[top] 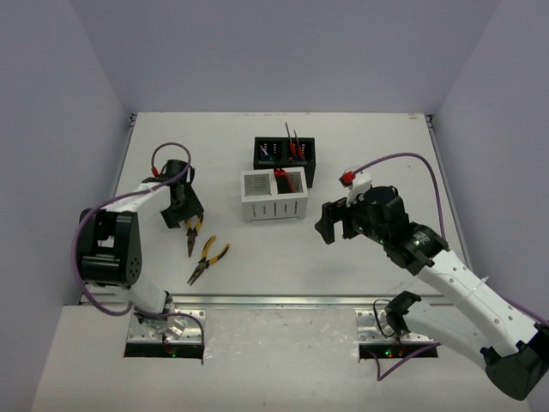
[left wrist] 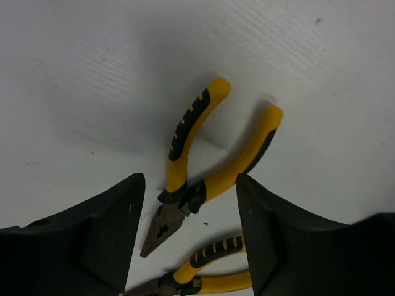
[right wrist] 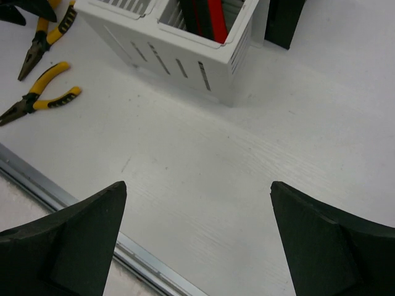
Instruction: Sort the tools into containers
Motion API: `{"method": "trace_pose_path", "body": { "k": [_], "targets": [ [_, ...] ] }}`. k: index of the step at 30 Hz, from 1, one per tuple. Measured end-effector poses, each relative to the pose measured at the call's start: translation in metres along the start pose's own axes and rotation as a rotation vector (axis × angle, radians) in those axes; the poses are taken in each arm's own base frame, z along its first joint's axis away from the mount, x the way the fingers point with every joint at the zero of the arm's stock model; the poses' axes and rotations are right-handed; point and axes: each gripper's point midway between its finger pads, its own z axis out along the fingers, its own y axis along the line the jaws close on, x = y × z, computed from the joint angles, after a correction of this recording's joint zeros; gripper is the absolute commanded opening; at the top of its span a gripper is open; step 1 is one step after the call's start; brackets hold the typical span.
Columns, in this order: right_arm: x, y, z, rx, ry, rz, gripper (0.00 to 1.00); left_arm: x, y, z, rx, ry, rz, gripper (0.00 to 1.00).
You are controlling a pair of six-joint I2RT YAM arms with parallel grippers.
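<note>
Two yellow-and-black pliers lie on the white table at the left. One pair (top: 190,236) (left wrist: 185,185) lies between the fingers of my left gripper (top: 184,213) (left wrist: 190,179), which is open just above it, not gripping. The second pair (top: 208,258) (left wrist: 213,271) lies just nearer. The white slotted box (top: 274,206) (right wrist: 185,61) holds a red-and-black knife (top: 281,178) (right wrist: 213,15) in its right compartment. The black box (top: 285,163) behind it holds thin screwdrivers (top: 293,144). My right gripper (top: 328,221) (right wrist: 197,185) is open and empty over bare table, right of the white box.
A metal rail (right wrist: 74,206) runs along the table's near edge. Grey walls stand on three sides. Both pliers also show in the right wrist view (right wrist: 43,98), far left. The black box's corner (right wrist: 284,21) is at the top there.
</note>
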Motion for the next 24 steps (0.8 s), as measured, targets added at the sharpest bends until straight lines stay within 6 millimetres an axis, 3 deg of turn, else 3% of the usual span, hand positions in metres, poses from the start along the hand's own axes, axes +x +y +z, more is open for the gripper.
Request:
{"method": "trace_pose_path", "body": {
  "k": [3, 9, 14, 20, 24],
  "targets": [
    [0.01, 0.006, 0.001, -0.039, 0.028, -0.005, 0.96, 0.01, 0.003, 0.022, -0.034, 0.053, -0.001, 0.45],
    [0.007, 0.018, -0.005, -0.113, 0.006, -0.01, 0.96, 0.007, 0.004, 0.033, -0.054, 0.049, -0.038, 0.3],
    [0.001, 0.027, -0.01, -0.164, -0.027, -0.012, 0.98, 0.001, 0.002, 0.036, -0.052, 0.028, -0.056, 0.0],
    [0.002, 0.039, -0.012, -0.232, -0.028, -0.006, 0.99, -0.005, 0.001, 0.037, -0.049, -0.013, -0.074, 0.0],
    [0.009, 0.043, -0.012, -0.261, -0.023, -0.001, 0.98, -0.003, 0.013, 0.031, -0.073, -0.056, -0.1, 0.0]
  ]
}}
